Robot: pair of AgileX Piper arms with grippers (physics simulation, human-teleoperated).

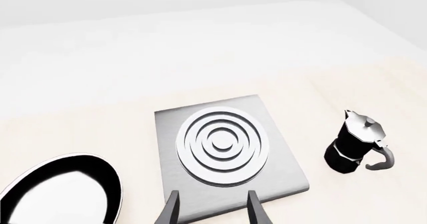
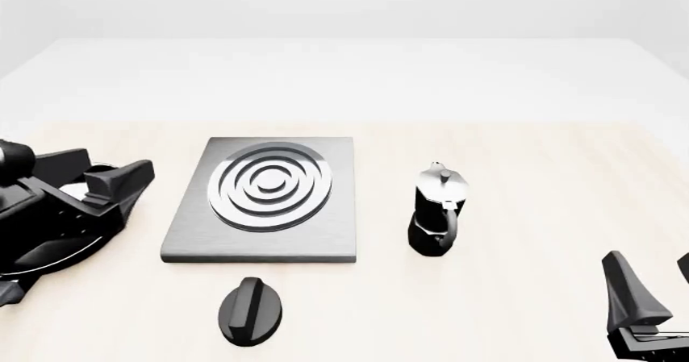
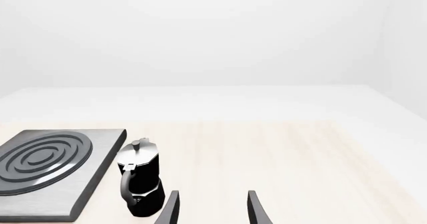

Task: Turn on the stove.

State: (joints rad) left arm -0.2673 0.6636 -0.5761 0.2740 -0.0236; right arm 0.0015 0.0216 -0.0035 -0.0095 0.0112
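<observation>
Both arms' fingers point(image 1: 212, 208) point(image 3: 212, 208) hang open and empty, well apart from the stove's point(image 2: 183, 241) knob point(image 2: 251, 311).

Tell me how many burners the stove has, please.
1. The stove has a single burner, a set of concentric rings centred on the slab, left of the moka pot. None appears hidden.

The pale table point(image 2: 538, 152) carries stove point(image 2: 264, 201), knob point(image 2: 250, 311), moka pot point(image 2: 436, 213), seemingly a pan point(image 1: 60, 194).

I see a black frying pan point(image 1: 63, 191) and an upright moka pot point(image 2: 437, 211) on the pale table point(image 2: 538, 185).
</observation>
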